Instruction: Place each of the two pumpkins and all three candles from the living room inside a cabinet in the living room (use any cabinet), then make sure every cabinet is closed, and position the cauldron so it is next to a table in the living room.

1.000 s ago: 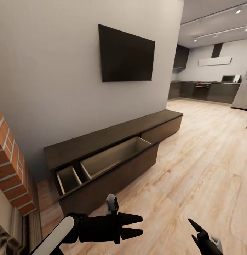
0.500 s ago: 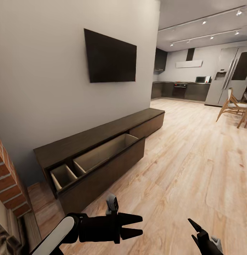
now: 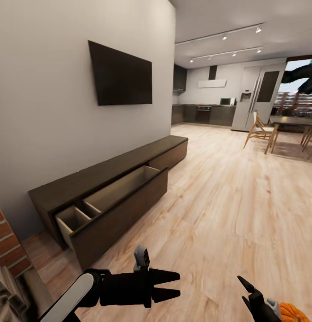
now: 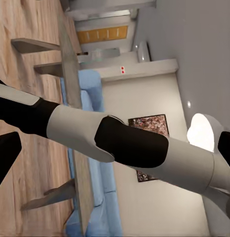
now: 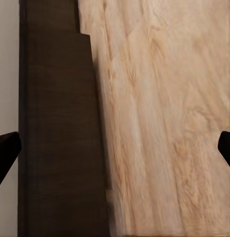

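Note:
The cabinet [image 3: 124, 179] runs along the left wall, and its wide drawer [image 3: 115, 199] is pulled out, its pale inside bare. Low in the head view my left gripper [image 3: 178, 285] hangs open over the floor, holding nothing. At the bottom right my right gripper [image 3: 242, 290] is open too, with the edge of an orange pumpkin [image 3: 292, 313] just beside its wrist. The right wrist view looks at the cabinet front [image 5: 55, 128] and the plank floor. The left wrist view takes in my right arm [image 4: 129, 143], the grey table [image 4: 70, 74] and a blue sofa [image 4: 92, 113].
A wall TV [image 3: 120, 74] hangs above the cabinet. The brick fireplace corner [image 3: 6, 232] stands at the near left. Wooden chairs and a dining table [image 3: 272, 129] stand at the far right, with the kitchen and fridge [image 3: 252, 105] behind them. Wide plank floor lies ahead.
The camera has swung to the right, so the cabinet, TV and fireplace slid left in the picture. The dining chairs and the pumpkin came into view. Both grippers keep their pose.

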You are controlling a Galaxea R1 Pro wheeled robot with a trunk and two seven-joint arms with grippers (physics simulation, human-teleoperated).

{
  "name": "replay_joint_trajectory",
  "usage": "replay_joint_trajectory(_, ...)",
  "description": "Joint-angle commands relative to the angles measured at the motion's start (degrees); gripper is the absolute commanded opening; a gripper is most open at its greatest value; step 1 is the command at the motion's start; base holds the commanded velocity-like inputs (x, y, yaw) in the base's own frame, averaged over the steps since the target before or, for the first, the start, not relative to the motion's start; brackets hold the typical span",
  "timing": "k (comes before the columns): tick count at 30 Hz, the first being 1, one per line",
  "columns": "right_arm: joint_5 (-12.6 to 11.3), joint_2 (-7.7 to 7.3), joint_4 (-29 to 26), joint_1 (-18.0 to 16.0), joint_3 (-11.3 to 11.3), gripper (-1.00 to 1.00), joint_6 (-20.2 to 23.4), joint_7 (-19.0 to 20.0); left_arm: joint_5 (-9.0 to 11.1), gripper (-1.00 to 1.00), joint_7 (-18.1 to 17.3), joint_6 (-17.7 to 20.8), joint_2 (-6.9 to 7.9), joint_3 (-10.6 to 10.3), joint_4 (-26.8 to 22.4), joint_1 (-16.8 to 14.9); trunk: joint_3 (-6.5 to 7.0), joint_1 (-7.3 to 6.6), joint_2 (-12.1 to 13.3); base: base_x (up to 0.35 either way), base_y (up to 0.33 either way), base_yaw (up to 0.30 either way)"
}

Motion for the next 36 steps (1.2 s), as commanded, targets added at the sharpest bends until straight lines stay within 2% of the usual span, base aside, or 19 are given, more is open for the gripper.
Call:
replay_joint_trajectory(1, -0.6, 0.01, 0.22, -0.1, 0.46, 1.0, 0.58, 0.3, -0.46, 1.0, -0.59, -0.01, 0.03, -0.05, 0.01, -0.03, -0.02, -0.04, -0.02, -0.301, 0.147, -0.277)
replay_joint_trajectory(22, -0.6, 0.04, 0.22, -0.1, 0.49, 1.0, 0.57, 0.31, -0.49, 1.0, -0.59, -0.01, 0.03, -0.05, 0.01, -0.03, 0.63, -0.04, -0.02, -0.312, 0.122, -0.277)
replay_joint_trajectory(36, -0.6, 0.05, 0.22, -0.08, 0.45, 1.0, 0.5, 0.28, -0.56, 1.0, -0.44, -0.09, -0.05, -0.05, 0.01, -0.03, 1.12, -0.04, -0.02, -0.338, 0.01, -0.277)
